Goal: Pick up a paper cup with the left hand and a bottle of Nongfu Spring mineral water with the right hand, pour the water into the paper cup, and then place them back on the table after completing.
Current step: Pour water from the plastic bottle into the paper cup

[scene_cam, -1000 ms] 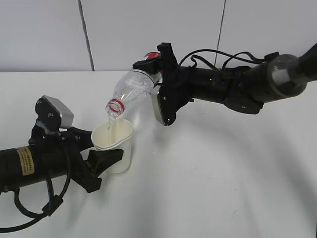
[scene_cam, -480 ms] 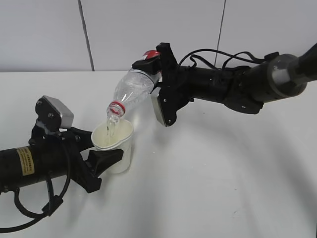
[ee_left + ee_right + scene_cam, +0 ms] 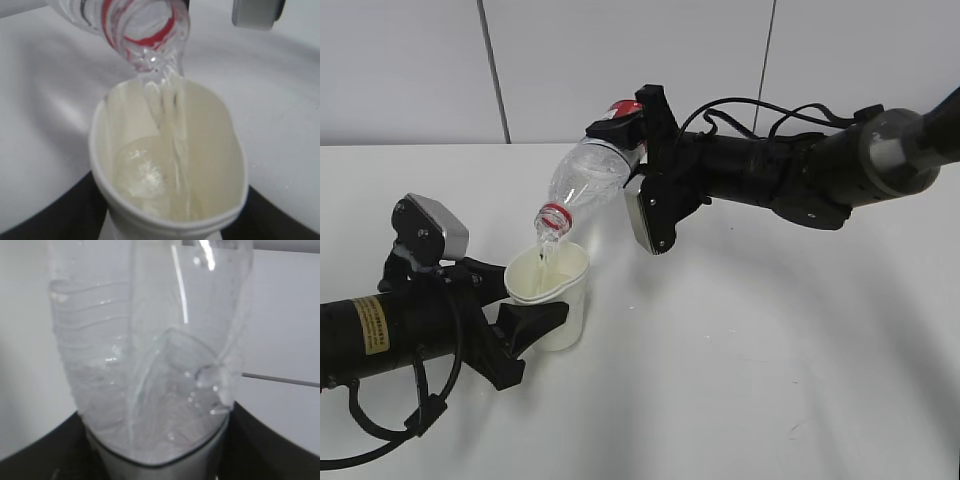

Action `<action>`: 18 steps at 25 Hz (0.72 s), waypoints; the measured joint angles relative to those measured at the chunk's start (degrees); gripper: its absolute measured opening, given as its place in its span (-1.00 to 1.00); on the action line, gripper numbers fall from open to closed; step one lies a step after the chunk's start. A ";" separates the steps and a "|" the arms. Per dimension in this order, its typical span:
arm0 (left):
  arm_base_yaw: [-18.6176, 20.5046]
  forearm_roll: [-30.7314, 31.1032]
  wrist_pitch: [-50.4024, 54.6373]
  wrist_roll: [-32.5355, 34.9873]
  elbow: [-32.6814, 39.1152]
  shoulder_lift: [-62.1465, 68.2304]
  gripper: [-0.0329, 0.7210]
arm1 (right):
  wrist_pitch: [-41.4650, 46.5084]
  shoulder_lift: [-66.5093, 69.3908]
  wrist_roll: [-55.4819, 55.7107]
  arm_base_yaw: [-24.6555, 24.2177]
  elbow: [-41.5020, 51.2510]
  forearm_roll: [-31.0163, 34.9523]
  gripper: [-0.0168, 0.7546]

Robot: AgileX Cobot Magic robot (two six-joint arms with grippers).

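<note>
My left gripper (image 3: 525, 315) is shut on a white paper cup (image 3: 552, 293) and holds it upright just above the white table (image 3: 750, 360). My right gripper (image 3: 638, 160) is shut on a clear plastic bottle (image 3: 585, 182) with a red neck ring, tilted mouth-down over the cup. Clear water (image 3: 167, 125) streams from the bottle mouth (image 3: 150, 30) into the cup (image 3: 165, 165), which is partly filled. The right wrist view is filled by the squeezed bottle body (image 3: 150, 355).
A grey panelled wall (image 3: 620, 60) stands behind the table. The right arm (image 3: 800, 170) with black cables reaches in from the right. The left arm (image 3: 380, 335) with a yellow sticker lies low at the left front.
Almost nothing has moved. The bottle stays tilted over the cup and water keeps running into it.
</note>
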 joint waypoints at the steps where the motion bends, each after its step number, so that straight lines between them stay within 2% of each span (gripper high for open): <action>1: 0.00 0.00 0.00 0.00 0.00 0.00 0.18 | -0.04 0.00 0.00 0.00 0.00 0.00 0.14; 18: 0.00 0.00 0.67 0.00 0.00 0.00 0.17 | -0.17 0.00 -0.87 0.00 0.00 1.88 0.14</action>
